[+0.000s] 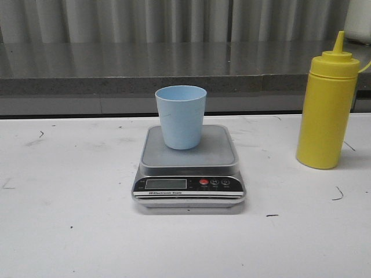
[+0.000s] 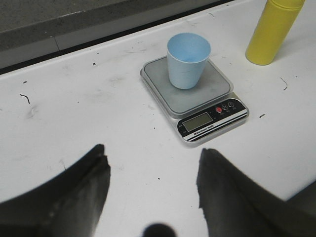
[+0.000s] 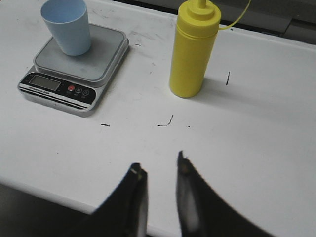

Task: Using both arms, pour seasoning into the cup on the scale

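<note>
The pale blue cup (image 1: 180, 116) stands upright on the steel platform of the silver scale (image 1: 188, 174) at the table's middle. The tall yellow seasoning bottle (image 1: 327, 110) stands upright on the table to the right of the scale, apart from it. Neither gripper shows in the front view. In the left wrist view my left gripper (image 2: 153, 150) is wide open and empty, well short of the scale (image 2: 210, 94), cup (image 2: 187, 61) and bottle (image 2: 273, 32). In the right wrist view my right gripper (image 3: 158, 162) is open by a narrow gap and empty, short of the bottle (image 3: 192, 52), with the cup (image 3: 66, 24) and scale (image 3: 98, 64) beyond.
The white table (image 1: 69, 220) carries small dark marks. A grey ledge (image 1: 116, 81) and a corrugated wall run along its far edge. In the right wrist view the table's near edge (image 3: 49, 195) lies close by the right gripper.
</note>
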